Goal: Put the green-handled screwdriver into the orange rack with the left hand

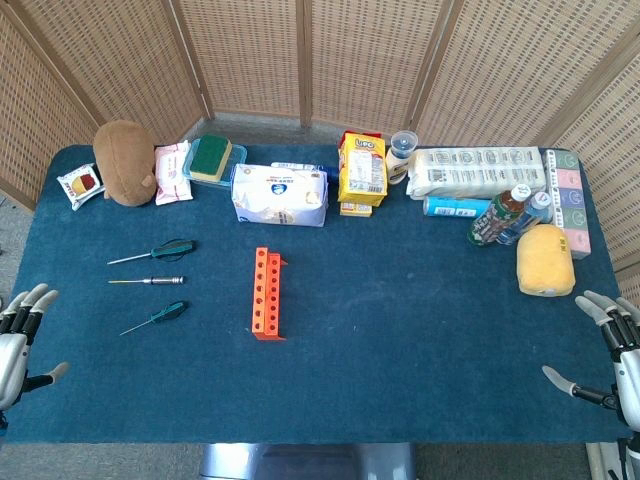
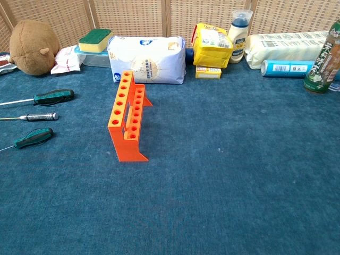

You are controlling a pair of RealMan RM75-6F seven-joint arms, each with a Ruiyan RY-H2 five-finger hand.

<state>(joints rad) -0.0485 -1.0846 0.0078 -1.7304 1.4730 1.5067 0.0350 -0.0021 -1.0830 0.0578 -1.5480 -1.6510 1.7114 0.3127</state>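
Three screwdrivers lie in a column on the left of the blue table. The far one [image 1: 170, 248] [image 2: 53, 96] has a large green-and-black handle. The middle one [image 1: 165, 281] [image 2: 42, 116] has a metal handle. The near one [image 1: 168, 312] [image 2: 33, 137] is smaller, also with a green-and-black handle. To their right the orange rack [image 1: 267, 292] [image 2: 127, 117] stands upright, its holes showing nothing in them. My left hand [image 1: 20, 330] hovers over the table's near-left edge, fingers spread, holding nothing, well apart from the screwdrivers. My right hand [image 1: 610, 350] hovers open over the near-right edge. Neither hand shows in the chest view.
Along the back stand a brown plush [image 1: 125, 160], a sponge on a box [image 1: 212, 157], a white bag [image 1: 280, 193], a yellow pack [image 1: 362, 170], a white wrapped pack [image 1: 475, 172] and bottles [image 1: 500, 215]. A yellow sponge-like block [image 1: 545, 260] lies at the right.
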